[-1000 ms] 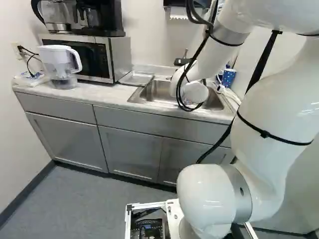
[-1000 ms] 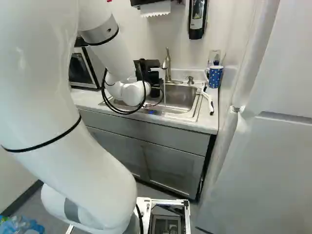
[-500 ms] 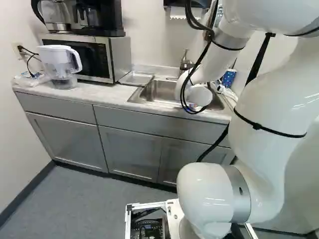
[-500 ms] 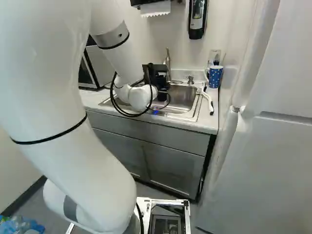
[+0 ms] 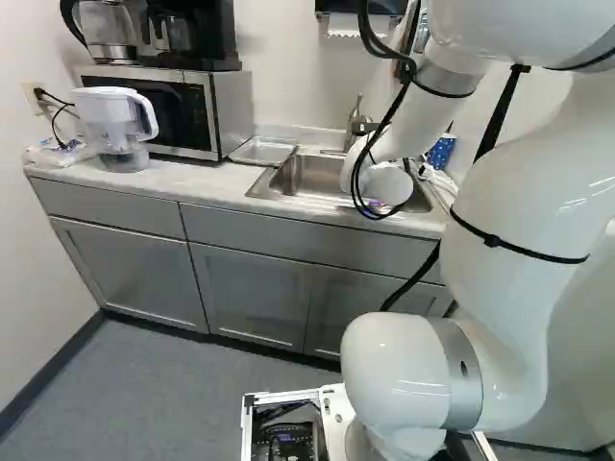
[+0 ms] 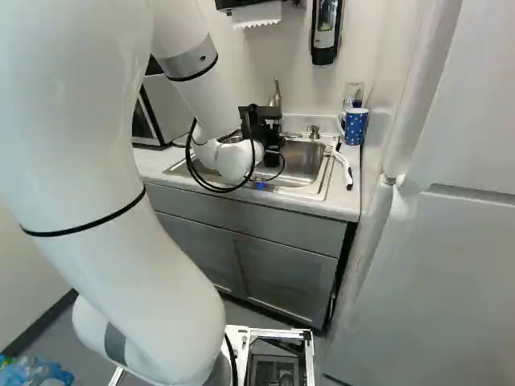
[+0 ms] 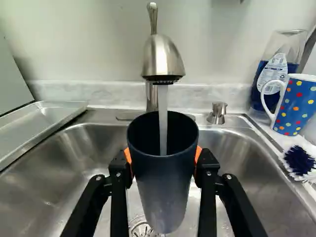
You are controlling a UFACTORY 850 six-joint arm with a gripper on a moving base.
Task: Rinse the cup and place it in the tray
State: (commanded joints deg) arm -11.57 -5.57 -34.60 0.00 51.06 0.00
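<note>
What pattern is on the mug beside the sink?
The mug is blue with multicoloured dots; it shows best in the wrist view.

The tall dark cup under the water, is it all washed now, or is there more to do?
Picking up looks done: the tall, dark blue-grey cup is in the black gripper with orange pads. Rinsing is happening now: water runs from the silver metal faucet into its open top. Left to do: finish rinsing, probably pour the water out, and put the cup in the shallow silver metal tray.
</note>
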